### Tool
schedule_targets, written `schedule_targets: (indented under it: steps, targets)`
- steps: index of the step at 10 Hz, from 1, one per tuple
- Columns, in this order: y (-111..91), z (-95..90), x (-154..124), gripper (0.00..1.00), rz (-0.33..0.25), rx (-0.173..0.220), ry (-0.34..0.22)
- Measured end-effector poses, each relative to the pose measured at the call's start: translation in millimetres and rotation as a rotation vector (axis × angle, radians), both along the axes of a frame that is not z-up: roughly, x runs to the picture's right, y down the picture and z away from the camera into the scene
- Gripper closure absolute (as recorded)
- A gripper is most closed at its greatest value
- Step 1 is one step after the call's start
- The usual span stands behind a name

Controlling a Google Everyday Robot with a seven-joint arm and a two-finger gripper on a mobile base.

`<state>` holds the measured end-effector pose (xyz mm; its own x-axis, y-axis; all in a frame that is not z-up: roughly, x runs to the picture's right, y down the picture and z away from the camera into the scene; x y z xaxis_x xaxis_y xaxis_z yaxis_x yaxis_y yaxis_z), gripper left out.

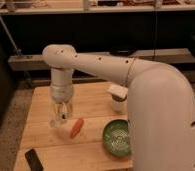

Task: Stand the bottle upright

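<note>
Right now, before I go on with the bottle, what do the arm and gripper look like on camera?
The arm is glossy white: thick rounded tube sections, small dark dots along one. A pale grey collar rings the wrist. The gripper, over the left of the wooden table, is pale with dark inner parts. No loose cables show.

We find the gripper (60, 116) above the table's (43, 142) left side with the bottle (64, 115) at its tips. The carrot (76, 127) lies just right, the bowl (117, 139) farther right, the cup (117, 98) behind it.
</note>
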<state>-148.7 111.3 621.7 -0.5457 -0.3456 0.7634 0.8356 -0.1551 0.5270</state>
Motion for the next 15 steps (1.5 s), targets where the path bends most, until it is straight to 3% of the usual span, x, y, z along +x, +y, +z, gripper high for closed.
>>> schedule_targets:
  steps: [7, 11, 15]
  targets:
    - [38, -22.5, -2, 1.0, -0.049, -0.079, 0.011]
    - [67, -36.9, 18, 1.0, -0.088, -0.151, 0.059]
    - [80, -40.0, 37, 1.0, -0.129, -0.207, 0.116]
